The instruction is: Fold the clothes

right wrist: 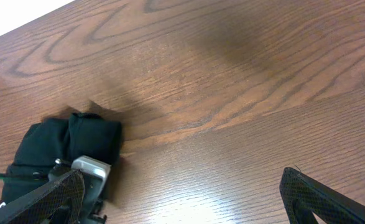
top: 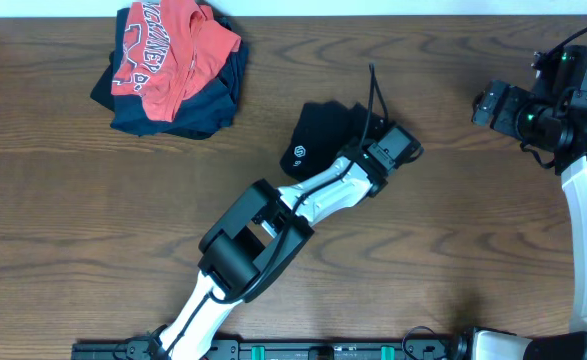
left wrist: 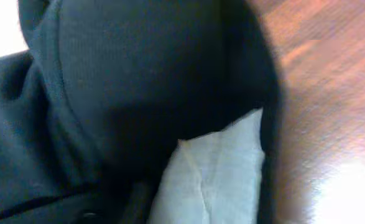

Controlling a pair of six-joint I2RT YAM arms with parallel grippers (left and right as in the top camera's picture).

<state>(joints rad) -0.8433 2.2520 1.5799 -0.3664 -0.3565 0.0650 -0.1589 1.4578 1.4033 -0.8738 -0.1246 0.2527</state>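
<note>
Jaws on the right gripper (right wrist: 182, 205) stand spread wide with nothing between them, above the table (top: 453, 250), far to the right of the red shirt (top: 173, 50). For the left gripper (top: 365, 135) I cannot tell: its wrist view is filled with the black T-shirt (left wrist: 138, 74) and a pale taped gripper finger. The T-shirt lies bunched, white emblem (top: 298, 153) up, well apart from the red shirt, to its right.

Bare tabletop (top: 453, 210) btwn tee (top: 318, 135), right gripper (right wrist: 182, 186)

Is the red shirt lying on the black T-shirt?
No, the red shirt lies on a navy garment, apart from the black T-shirt.
</note>
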